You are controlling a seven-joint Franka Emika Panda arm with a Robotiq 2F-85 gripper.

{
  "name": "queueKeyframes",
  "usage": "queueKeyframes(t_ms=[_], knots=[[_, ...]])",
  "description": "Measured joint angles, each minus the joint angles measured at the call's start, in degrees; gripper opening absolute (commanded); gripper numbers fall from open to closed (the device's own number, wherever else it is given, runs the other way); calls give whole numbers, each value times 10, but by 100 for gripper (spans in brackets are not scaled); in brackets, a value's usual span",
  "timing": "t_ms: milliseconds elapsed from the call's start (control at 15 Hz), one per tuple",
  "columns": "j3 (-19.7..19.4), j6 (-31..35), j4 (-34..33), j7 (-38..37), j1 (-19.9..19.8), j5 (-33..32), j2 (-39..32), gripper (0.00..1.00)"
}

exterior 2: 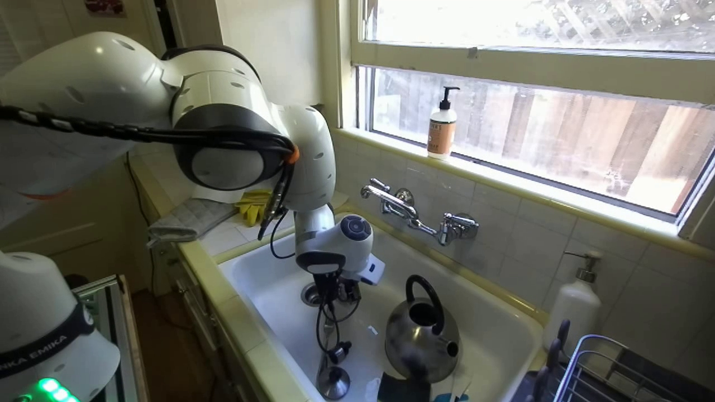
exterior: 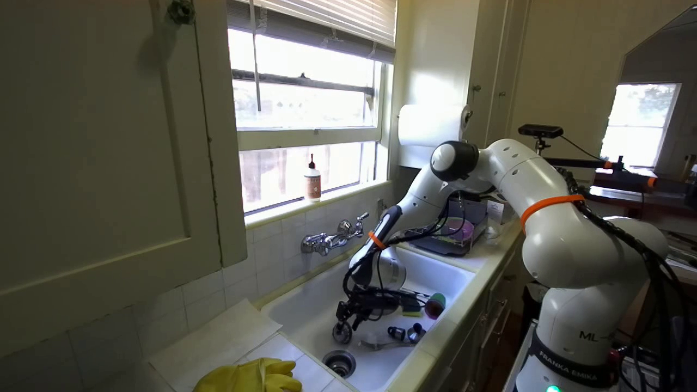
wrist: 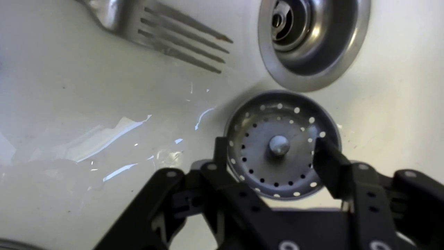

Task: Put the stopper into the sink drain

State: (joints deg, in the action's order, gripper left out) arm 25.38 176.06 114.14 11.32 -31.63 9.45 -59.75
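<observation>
My gripper [wrist: 271, 143] stands wide at the basket strainer [wrist: 289, 161] right of centre in the wrist frame, clasping nothing I can see, so I should centre on the knob [wrist: 279, 145], pinch squarely, and carry it level to the drain [wrist: 314, 38] at upper right.

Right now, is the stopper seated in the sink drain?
No, the wrist view shows the sink drain uncovered, with the stopper off to one side of its opening.
</observation>
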Motion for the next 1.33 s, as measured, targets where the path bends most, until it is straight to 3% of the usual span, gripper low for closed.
queueKeyframes(t_ms=[600,1000,1333], knots=[[2,-24,0,-12,-1,3,0,44],[1,-24,-3,-12,1,3,-1,45],[-5,-24,-8,-12,10,3,-6,37]])
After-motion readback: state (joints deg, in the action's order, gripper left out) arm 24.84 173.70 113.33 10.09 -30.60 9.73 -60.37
